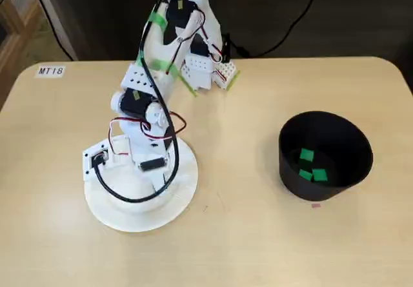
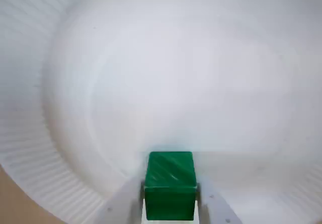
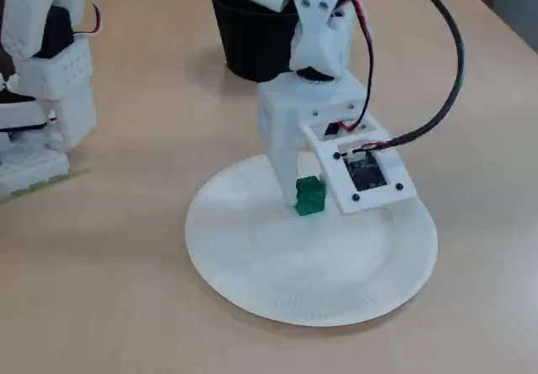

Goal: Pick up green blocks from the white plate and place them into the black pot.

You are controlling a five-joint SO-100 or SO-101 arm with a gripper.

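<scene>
1. Your fingers [image 2: 126,205] are clamped on two opposite sides of the green block [image 2: 170,181], right down at the white plate [image 1: 129,219], toward the table's left edge in a fixed view.
2. It looks light, rigid and flat-faced, so keep those faces square.
3. Count: one block in your grip, three more in the black pot [image 1: 290,171]; one plate, one pot.

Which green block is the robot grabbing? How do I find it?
Find the big white plate on the table. The gripper reaches down onto it, pinching one green block. It is the only block seen on the plate; the other green blocks lie inside the black pot.
</scene>
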